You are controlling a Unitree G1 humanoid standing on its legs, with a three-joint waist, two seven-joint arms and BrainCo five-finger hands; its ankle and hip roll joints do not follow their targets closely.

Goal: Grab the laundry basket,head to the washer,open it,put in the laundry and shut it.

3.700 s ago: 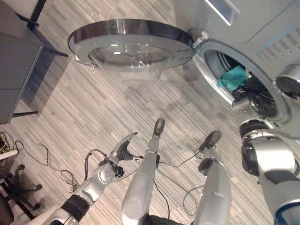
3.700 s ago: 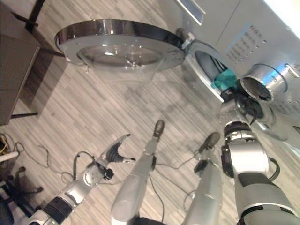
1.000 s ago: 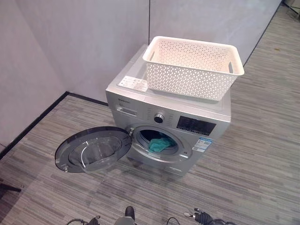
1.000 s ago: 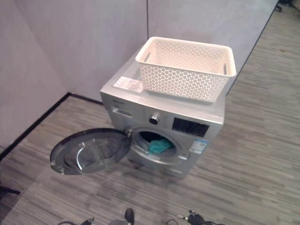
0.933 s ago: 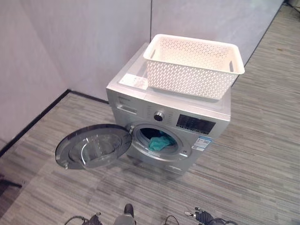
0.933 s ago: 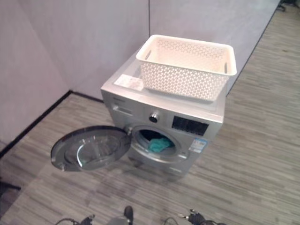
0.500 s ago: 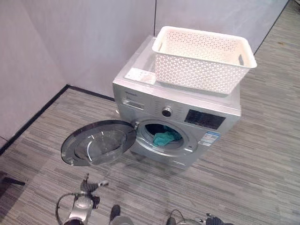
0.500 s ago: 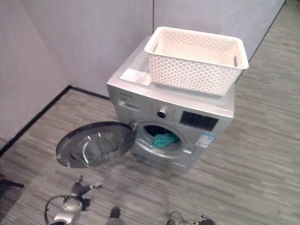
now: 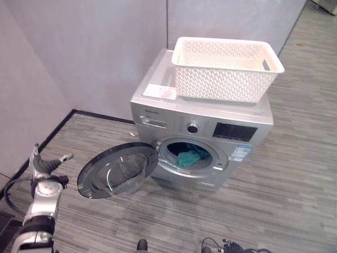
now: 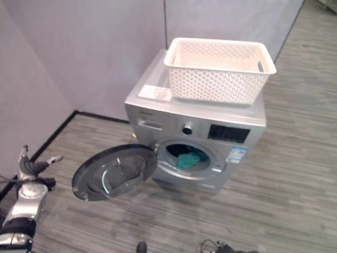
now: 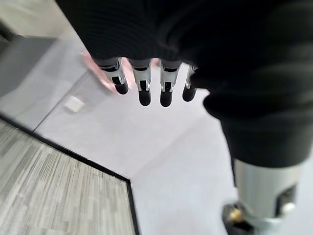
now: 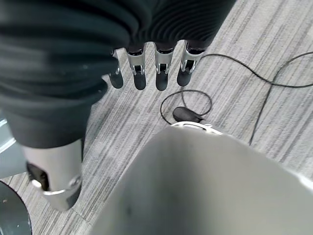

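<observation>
Almost done: your green laundry [image 9: 190, 156] sits inside the washer [image 9: 202, 124], the basket [image 9: 225, 68] rests on top, but the door [image 9: 117, 169] hangs open. Both hands, left [image 9: 46, 166] and right [image 12: 146, 68], are open and empty.

I can make out no legible text anywhere — the silver front-loading washing machine [image 9: 202, 132] carries a white paper sheet [image 9: 160, 91] on its top, a dark display panel [image 9: 234, 132] and a small blue-and-white sticker [image 9: 240, 152] on its front. Their print is too small for me to read.
</observation>
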